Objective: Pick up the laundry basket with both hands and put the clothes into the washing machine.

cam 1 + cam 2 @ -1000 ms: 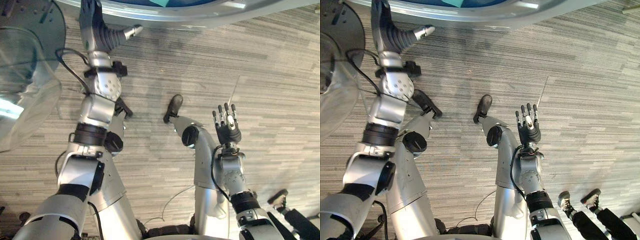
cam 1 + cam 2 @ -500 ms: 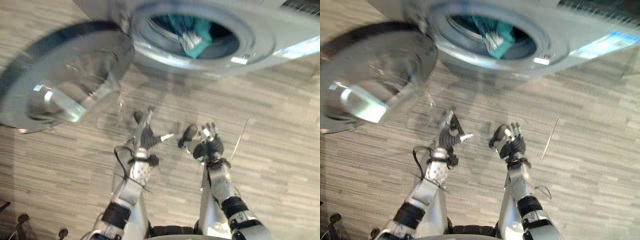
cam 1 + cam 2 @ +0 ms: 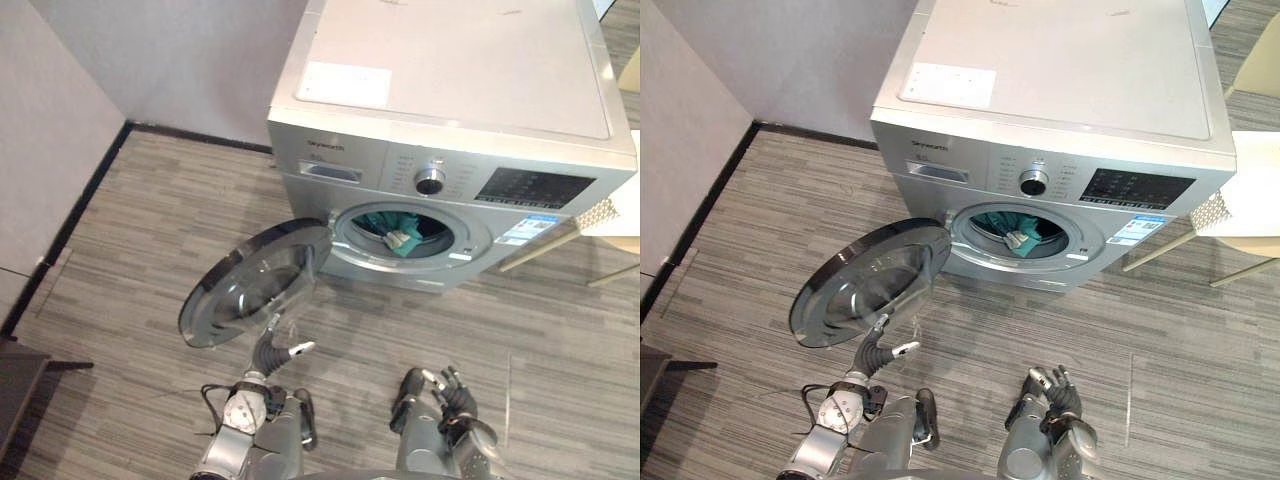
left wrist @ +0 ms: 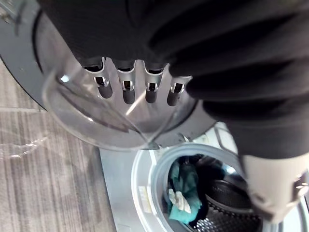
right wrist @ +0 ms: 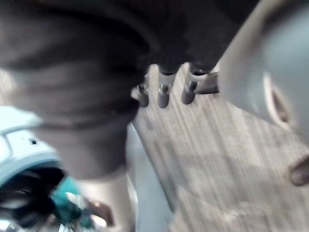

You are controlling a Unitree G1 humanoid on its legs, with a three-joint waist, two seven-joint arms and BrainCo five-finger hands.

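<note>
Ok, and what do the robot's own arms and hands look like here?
Both arms are silver-grey metal with rounded joints. The left hand and the right hand each have a dark ribbed cover over the back and wrist. The fingers are slim and silver with dark tips, set in a row; the right hand's fingers look the same.

One washing machine [image 3: 450,60] is counted, and on it one round door [image 3: 255,283] swung open, one dial [image 3: 430,181], one detergent drawer [image 3: 331,172], one dark display panel [image 3: 525,187] and one pale label [image 3: 344,84] on the top are seen. One bundle of teal clothes [image 3: 385,224] is counted in the drum [image 3: 438,230], with one white piece [image 3: 398,240] among it. Two robot hands are counted, one left hand [image 3: 273,349] and one right hand [image 3: 452,391].
</note>
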